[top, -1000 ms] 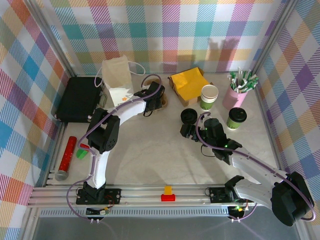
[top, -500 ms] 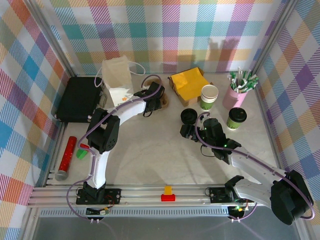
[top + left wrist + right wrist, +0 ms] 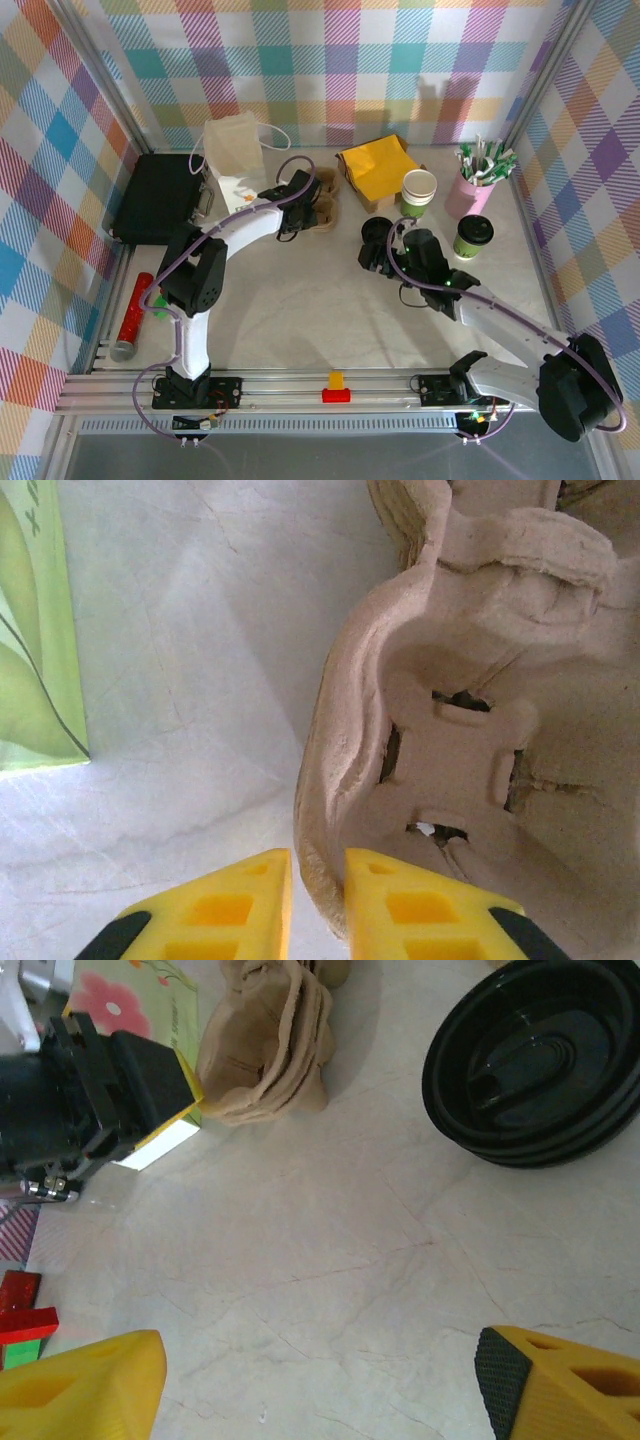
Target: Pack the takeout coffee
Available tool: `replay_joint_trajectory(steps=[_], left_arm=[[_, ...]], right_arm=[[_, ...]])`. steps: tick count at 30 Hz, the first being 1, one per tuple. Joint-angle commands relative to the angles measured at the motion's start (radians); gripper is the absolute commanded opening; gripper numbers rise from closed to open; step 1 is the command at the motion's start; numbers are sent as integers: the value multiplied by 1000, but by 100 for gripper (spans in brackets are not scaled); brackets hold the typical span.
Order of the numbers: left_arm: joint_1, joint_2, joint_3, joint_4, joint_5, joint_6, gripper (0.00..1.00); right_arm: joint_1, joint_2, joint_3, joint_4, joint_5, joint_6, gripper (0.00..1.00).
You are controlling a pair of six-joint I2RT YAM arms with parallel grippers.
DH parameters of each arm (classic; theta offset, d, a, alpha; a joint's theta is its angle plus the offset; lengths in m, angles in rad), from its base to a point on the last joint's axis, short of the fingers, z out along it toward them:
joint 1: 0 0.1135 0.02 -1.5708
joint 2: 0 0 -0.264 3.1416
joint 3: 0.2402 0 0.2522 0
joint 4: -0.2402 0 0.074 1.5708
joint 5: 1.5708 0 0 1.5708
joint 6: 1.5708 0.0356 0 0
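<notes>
The takeout coffee [image 3: 473, 236], a green cup with a black lid, stands at the right of the table, apart from both grippers. A brown pulp cup carrier [image 3: 324, 198] lies beside the white paper bag [image 3: 235, 160]. My left gripper [image 3: 307, 208] is slightly open at its rim. In the left wrist view the yellow fingers [image 3: 400, 910] are over the carrier's [image 3: 470, 730] near rim, with my left gripper [image 3: 318, 905] low in frame. My right gripper [image 3: 376, 262] hangs open just in front of a loose black lid [image 3: 378, 232], and its gap [image 3: 320, 1390] holds only bare table.
A lidless cream-and-green cup [image 3: 419, 192], a pink cup of straws [image 3: 476, 188] and yellow napkins [image 3: 378, 165] stand at the back right. A black case [image 3: 160, 195] and a red tube [image 3: 133, 315] lie at the left. The lid [image 3: 540, 1070] sits ahead of the right fingers.
My left gripper is slightly open at the carrier's rim and its arm has shifted a little. The right gripper has barely moved.
</notes>
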Motion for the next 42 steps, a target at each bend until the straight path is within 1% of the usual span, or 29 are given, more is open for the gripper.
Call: replay_joint_trajectory(steps=[1, 5, 7, 9, 13, 21, 24, 27, 36, 39, 42], left_arm=[[9, -50, -29, -27, 33, -2, 26], [8, -103, -71, -7, 45, -18, 37], [8, -139, -93, 9, 60, -23, 40], [8, -165, -101, 1, 68, -25, 41], [8, -216, -114, -21, 76, -25, 43], [8, -315, -166, -35, 91, -31, 43], [8, -348, -185, -35, 92, -33, 43], [8, -369, -201, -33, 92, -33, 43], [8, -388, -209, -41, 88, -30, 43], [8, -391, -209, -43, 86, -30, 43], [8, -392, -208, -47, 86, -29, 43]], right_arm=[[4, 79, 140, -66, -25, 37, 81], [6, 218, 275, -108, -59, 82, 77], [8, 288, 337, -128, -62, 91, 74], [12, 360, 398, -151, -56, 101, 74], [15, 503, 514, -176, -55, 102, 68], [15, 693, 697, -232, -16, 56, 56], [14, 740, 748, -265, -1, 41, 54], [13, 772, 773, -257, -3, 32, 47], [13, 849, 834, -281, 1, 16, 44], [12, 860, 843, -276, -3, 13, 36], [13, 869, 854, -278, -3, 10, 34]])
